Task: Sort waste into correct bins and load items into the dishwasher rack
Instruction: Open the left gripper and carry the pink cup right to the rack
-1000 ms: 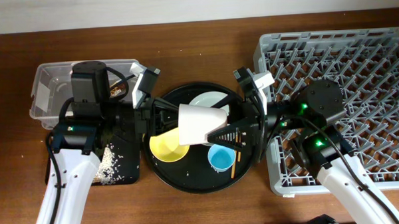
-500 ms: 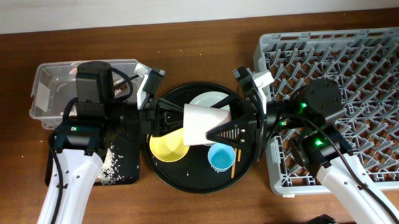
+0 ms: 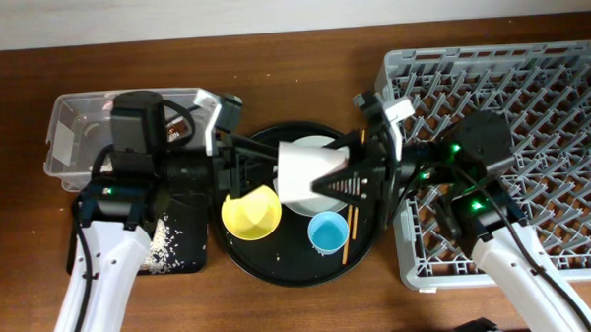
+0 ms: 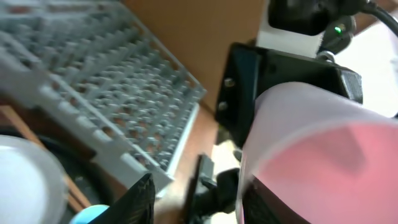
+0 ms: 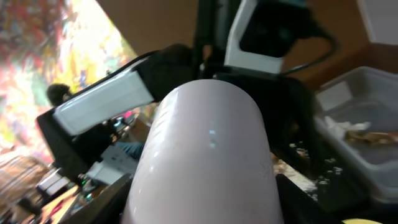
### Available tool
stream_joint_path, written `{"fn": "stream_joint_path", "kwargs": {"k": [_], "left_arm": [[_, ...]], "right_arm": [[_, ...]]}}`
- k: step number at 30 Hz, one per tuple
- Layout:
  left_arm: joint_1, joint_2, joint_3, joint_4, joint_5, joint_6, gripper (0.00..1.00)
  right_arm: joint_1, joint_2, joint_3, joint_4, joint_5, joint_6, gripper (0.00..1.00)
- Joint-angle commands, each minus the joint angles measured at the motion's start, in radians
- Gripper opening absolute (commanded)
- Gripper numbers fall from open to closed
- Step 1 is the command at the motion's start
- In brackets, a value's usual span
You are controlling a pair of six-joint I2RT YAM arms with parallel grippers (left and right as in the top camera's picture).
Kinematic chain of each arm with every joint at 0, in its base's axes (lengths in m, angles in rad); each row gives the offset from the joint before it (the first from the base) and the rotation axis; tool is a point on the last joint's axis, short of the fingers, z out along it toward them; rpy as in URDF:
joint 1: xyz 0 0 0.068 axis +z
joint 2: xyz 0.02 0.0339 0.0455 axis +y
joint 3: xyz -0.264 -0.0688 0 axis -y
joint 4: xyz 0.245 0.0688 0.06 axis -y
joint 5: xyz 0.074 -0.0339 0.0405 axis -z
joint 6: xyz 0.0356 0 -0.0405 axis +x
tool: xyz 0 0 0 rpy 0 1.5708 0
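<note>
The pink cup [image 3: 306, 174] lies on its side in the air over the round black tray [image 3: 279, 267]. My right gripper [image 3: 333, 180] is shut on its base end; in the right wrist view the cup [image 5: 211, 155] fills the space between both fingers. My left gripper [image 3: 264, 165] is open at the cup's mouth, and in the left wrist view one finger [image 4: 140, 196] stands well clear of the rim [image 4: 249, 155]. On the tray are the yellow bowl [image 3: 250, 214], blue cup [image 3: 327, 231], chopsticks [image 3: 348, 233] and the pale green plate [image 3: 310, 146], half hidden by the cup.
The grey dishwasher rack [image 3: 529, 89] fills the right side. The clear tub [image 3: 73, 134] at the far left holds scraps [image 5: 348, 127]. The shallow black tray [image 3: 180, 257] with pale crumbs [image 3: 160, 245] lies under my left arm.
My left gripper has opened off the pink cup. My right gripper has closed on it and carried it slightly to the right.
</note>
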Motion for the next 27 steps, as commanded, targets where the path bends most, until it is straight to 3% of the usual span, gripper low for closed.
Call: {"fn": "stream_joint_path", "kwargs": {"k": [1,21,27], "left_arm": [[0.076,0.002,0.012,-0.005,-0.145,0.005,0.44],[0.113,0.002,0.012,-0.105,-0.198,0.006,0.44],[0.113,0.002,0.012,-0.111,-0.204,0.006,0.44]], "right_arm": [[-0.047,-0.013,0.018,-0.009,-0.024,-0.014,0.55],[-0.475,0.211,0.040,-0.024,0.361,0.069,0.53],[-0.518,0.239,0.178,-0.246,0.470,-0.053,0.53]]}}
